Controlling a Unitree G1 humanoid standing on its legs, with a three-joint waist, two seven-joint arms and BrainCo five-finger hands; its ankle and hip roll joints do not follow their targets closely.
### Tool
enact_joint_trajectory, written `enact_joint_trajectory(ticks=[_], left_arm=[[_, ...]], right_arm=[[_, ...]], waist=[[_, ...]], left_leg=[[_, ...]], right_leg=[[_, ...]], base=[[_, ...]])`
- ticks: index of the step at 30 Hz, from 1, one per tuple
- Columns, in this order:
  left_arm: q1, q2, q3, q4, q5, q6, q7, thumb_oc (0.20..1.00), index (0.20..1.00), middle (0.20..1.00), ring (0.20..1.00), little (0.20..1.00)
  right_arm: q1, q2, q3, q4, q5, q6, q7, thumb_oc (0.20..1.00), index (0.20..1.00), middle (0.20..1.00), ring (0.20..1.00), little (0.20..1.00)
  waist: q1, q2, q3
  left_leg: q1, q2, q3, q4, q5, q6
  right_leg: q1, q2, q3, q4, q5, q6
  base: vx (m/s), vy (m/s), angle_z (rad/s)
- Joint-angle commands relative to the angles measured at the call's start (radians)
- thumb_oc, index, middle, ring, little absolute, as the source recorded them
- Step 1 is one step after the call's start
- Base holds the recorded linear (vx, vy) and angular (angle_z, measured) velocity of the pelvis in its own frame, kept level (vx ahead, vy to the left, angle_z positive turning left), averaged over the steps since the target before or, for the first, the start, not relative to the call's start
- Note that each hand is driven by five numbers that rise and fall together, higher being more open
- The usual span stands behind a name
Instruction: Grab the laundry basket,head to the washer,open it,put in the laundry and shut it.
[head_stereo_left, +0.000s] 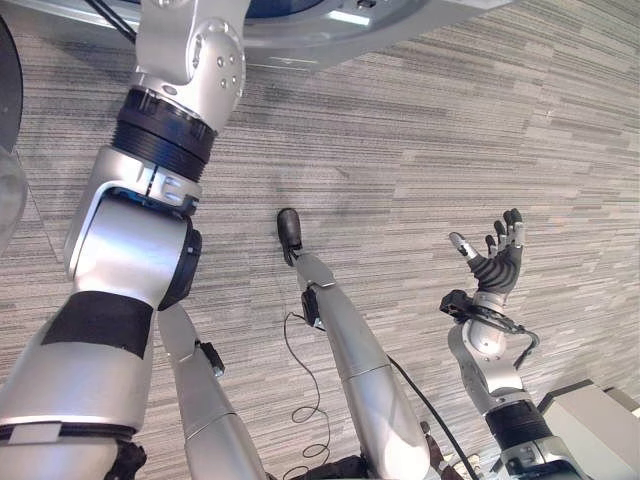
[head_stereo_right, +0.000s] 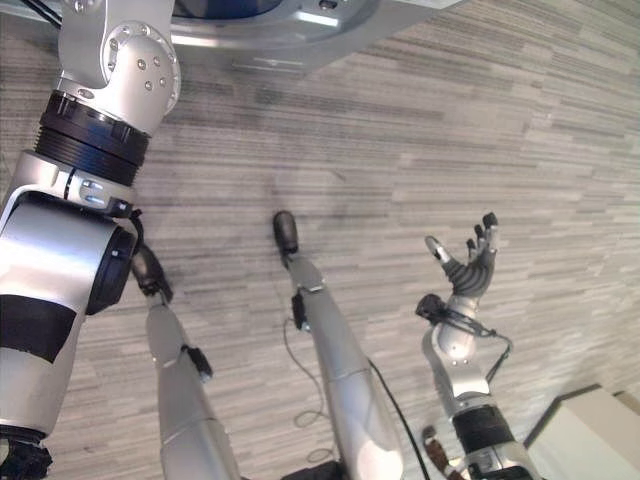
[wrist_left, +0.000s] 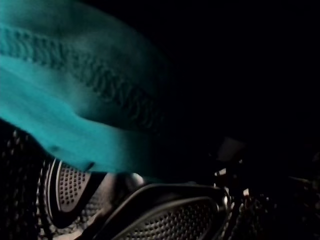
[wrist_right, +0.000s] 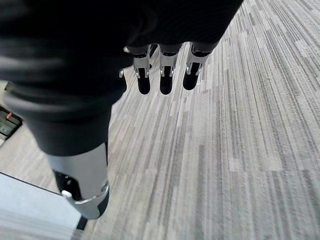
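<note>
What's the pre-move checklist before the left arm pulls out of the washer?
1. Teal garment inside the dark washer drum: ok, it lies against the perforated wall.
2. Left hand released the garment: cannot tell, the fingers are hidden in the dark.
3. Right hand free: ok, open, raised above the striped carpet, holding nothing.
4. Washer door rim clear of the left arm: not ok, the arm passes through it.
5. Laundry basket position: cannot tell.

My left arm reaches up into the washer (head_stereo_left: 330, 25) ahead of me, where cloth (wrist_left: 75, 100) lies inside the drum (wrist_left: 165, 220). My right hand (head_stereo_left: 497, 262) hangs over the floor (head_stereo_left: 420, 150), well right.
</note>
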Motion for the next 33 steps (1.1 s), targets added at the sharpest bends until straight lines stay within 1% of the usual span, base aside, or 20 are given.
enact_joint_trajectory(ticks=[1,8,9,10,11,12,14,19,21,23,24,25,26,27,28,29,30,31,32,33], left_arm=[[0.023,-0.064,-0.029,-0.012,0.052,-0.007,-0.052,0.200,0.200,0.200,0.200,0.200],[-0.094,-0.056,-0.110,-0.008,-0.001,-0.017,-0.096,0.200,0.200,0.200,0.200,0.200],[-0.098,-0.044,-0.132,0.007,0.018,0.008,-0.106,0.253,0.253,0.253,0.253,0.253],[-0.099,-0.044,-0.132,0.007,0.018,0.008,-0.106,0.485,0.485,0.485,0.485,0.485],[-0.099,-0.044,-0.132,0.007,0.017,0.008,-0.106,0.815,0.815,0.815,0.815,0.815],[-0.083,-0.024,-0.145,0.002,0.019,0.022,-0.134,1.000,1.000,1.000,1.000,1.000],[-0.054,-0.011,-0.156,-0.004,-0.009,0.032,-0.166,1.000,1.000,1.000,1.000,1.000],[-0.042,-0.010,-0.159,0.030,-0.041,0.052,-0.172,1.000,1.000,1.000,1.000,1.000],[-0.106,0.001,-0.210,0.137,0.001,0.128,-0.179,1.000,1.000,1.000,1.000,1.000],[-0.174,0.013,-0.270,0.345,0.043,0.267,-0.218,1.000,1.000,1.000,1.000,1.000],[-0.194,0.011,-0.272,0.369,0.036,0.266,-0.234,1.000,1.000,1.000,1.000,1.000],[-0.189,0.060,-0.267,0.470,0.072,0.329,-0.259,1.000,1.000,1.000,1.000,1.000],[-0.118,0.112,-0.244,0.469,0.170,0.377,-0.276,1.000,1.000,1.000,1.000,1.000],[-0.116,0.113,-0.243,0.465,0.172,0.379,-0.274,1.000,1.000,1.000,1.000,1.000],[-0.171,0.109,-0.300,0.450,0.257,0.398,-0.291,1.000,1.000,1.000,1.000,1.000],[-0.248,0.115,-0.395,0.475,0.464,0.432,-0.222,1.000,1.000,1.000,1.000,1.000],[-0.258,0.109,-0.399,0.479,0.471,0.435,-0.219,1.000,1.000,1.000,1.000,1.000],[-0.371,0.072,-0.491,0.538,0.659,0.490,-0.173,1.000,1.000,1.000,1.000,1.000],[-0.426,0.059,-0.553,0.561,0.776,0.508,-0.143,1.000,1.000,1.000,1.000,1.000],[-0.427,0.058,-0.554,0.562,0.776,0.508,-0.143,1.000,1.000,1.000,1.000,1.000]], right_arm=[[0.131,-0.029,-0.056,-0.030,0.048,-0.014,0.007,1.000,1.000,1.000,1.000,1.000],[0.170,-0.078,-0.109,-0.084,0.040,-0.014,0.008,1.000,1.000,1.000,1.000,1.000],[0.192,-0.082,-0.121,-0.091,0.025,-0.010,0.014,1.000,1.000,1.000,1.000,1.000],[0.193,-0.081,-0.121,-0.092,0.024,-0.009,0.014,1.000,1.000,1.000,1.000,1.000],[0.193,-0.081,-0.121,-0.092,0.024,-0.009,0.014,1.000,1.000,1.000,1.000,1.000],[0.216,-0.080,-0.137,-0.094,0.023,-0.010,0.020,1.000,1.000,1.000,1.000,1.000],[0.229,-0.074,-0.153,-0.093,0.026,-0.004,0.025,1.000,1.000,1.000,1.000,1.000],[0.246,-0.071,-0.157,-0.105,0.024,0.004,0.032,1.000,1.000,1.000,1.000,1.000],[0.251,-0.088,-0.153,-0.105,0.031,0.008,0.053,1.000,1.000,1.000,1.000,1.000],[0.235,-0.120,-0.156,-0.094,0.038,0.009,0.075,1.000,1.000,1.000,1.000,1.000],[0.228,-0.120,-0.158,-0.091,0.040,0.008,0.077,1.000,1.000,1.000,1.000,1.000],[0.218,-0.130,-0.166,-0.080,0.053,0.019,0.092,1.000,1.000,1.000,1.000,1.000],[0.212,-0.123,-0.157,-0.061,0.059,0.056,0.112,1.000,1.000,1.000,1.000,1.000],[0.210,-0.124,-0.156,-0.059,0.060,0.055,0.113,1.000,1.000,1.000,1.000,1.000],[0.201,-0.133,-0.147,-0.039,0.063,0.060,0.127,1.000,1.000,1.000,1.000,1.000],[0.207,-0.155,-0.145,-0.040,0.074,0.050,0.161,1.000,1.000,1.000,1.000,1.000],[0.201,-0.150,-0.148,-0.037,0.077,0.049,0.164,1.000,1.000,1.000,1.000,1.000],[0.207,-0.167,-0.139,-0.023,0.084,0.033,0.197,1.000,1.000,1.000,1.000,1.000],[0.209,-0.170,-0.139,-0.027,0.083,0.016,0.207,1.000,1.000,1.000,1.000,1.000],[0.209,-0.170,-0.139,-0.027,0.083,0.016,0.207,1.000,1.000,1.000,1.000,1.000]], waist=[[-0.016,0.047,-0.132],[-0.028,0.060,-0.151],[-0.028,0.066,-0.158],[-0.028,0.066,-0.159],[-0.028,0.066,-0.159],[-0.029,0.069,-0.161],[-0.023,0.076,-0.167],[-0.012,0.094,-0.174],[-0.007,0.110,-0.175],[0.000,0.121,-0.177],[0.000,0.121,-0.171],[0.009,0.128,-0.170],[0.032,0.136,-0.159],[0.031,0.136,-0.159],[0.033,0.136,-0.155],[0.032,0.136,-0.156],[0.035,0.130,-0.150],[0.027,0.124,-0.153],[0.021,0.116,-0.151],[0.021,0.115,-0.151]], left_leg=[[0.253,0.121,0.132,0.005,-0.181,-0.034],[0.270,0.135,0.149,0.005,-0.170,-0.034],[0.270,0.138,0.152,0.005,-0.173,-0.034],[0.269,0.138,0.153,0.005,-0.173,-0.034],[0.269,0.138,0.153,0.005,-0.173,-0.034],[0.270,0.141,0.158,0.005,-0.174,-0.034],[0.269,0.143,0.159,0.005,-0.173,-0.034],[0.251,0.137,0.150,0.005,-0.175,-0.034],[0.239,0.127,0.147,0.005,-0.173,-0.034],[0.237,0.122,0.143,0.005,-0.166,-0.034],[0.237,0.122,0.142,0.005,-0.166,-0.034],[0.234,0.118,0.141,0.005,-0.162,-0.034],[0.229,0.107,0.136,0.005,-0.155,-0.034],[0.229,0.107,0.136,0.005,-0.155,-0.034],[0.229,0.104,0.135,0.005,-0.153,-0.034],[0.230,0.102,0.136,0.005,-0.149,-0.034],[0.233,0.102,0.137,0.005,-0.149,-0.034],[0.233,0.104,0.135,0.005,-0.148,-0.034],[0.235,0.106,0.136,0.005,-0.148,-0.034],[0.235,0.106,0.137,0.005,-0.148,-0.034]], right_leg=[[-0.062,-0.003,0.051,0.072,-0.107,0.107],[-0.059,0.010,0.055,0.064,-0.110,0.105],[-0.061,0.016,0.058,0.063,-0.109,0.104],[-0.062,0.017,0.058,0.063,-0.109,0.104],[-0.063,0.017,0.058,0.063,-0.109,0.104],[-0.067,0.023,0.061,0.069,-0.110,0.104],[-0.072,0.022,0.060,0.070,-0.110,0.105],[-0.080,0.018,0.060,0.059,-0.110,0.105],[-0.086,0.015,0.058,0.061,-0.107,0.106],[-0.085,0.012,0.055,0.058,-0.104,0.108],[-0.085,0.011,0.054,0.058,-0.105,0.108],[-0.085,0.008,0.051,0.056,-0.101,0.109],[-0.078,0.002,0.048,0.052,-0.098,0.109],[-0.077,0.001,0.047,0.051,-0.098,0.109],[-0.074,-0.001,0.047,0.052,-0.097,0.110],[-0.070,0.000,0.047,0.050,-0.093,0.109],[-0.068,-0.001,0.048,0.051,-0.094,0.109],[-0.065,0.000,0.050,0.046,-0.093,0.109],[-0.063,0.001,0.051,0.044,-0.090,0.110],[-0.063,0.001,0.051,0.044,-0.090,0.110]], base=[[0.04,-0.019,0.00],[0.03,-0.032,0.01],[0.01,-0.013,-0.10],[0.01,-0.012,-0.07],[0.00,0.000,0.00],[0.00,0.000,0.00],[0.00,0.000,0.00],[0.00,0.000,0.00],[0.00,0.000,0.00],[0.00,0.003,0.02],[-0.01,0.008,0.04],[-0.03,-0.007,0.05],[-0.03,-0.007,0.04],[-0.03,-0.001,0.04],[-0.02,0.016,0.05],[-0.02,0.015,0.06],[-0.01,-0.001,0.09],[0.00,-0.010,0.15],[0.00,-0.009,0.15],[0.00,0.001,0.15]])
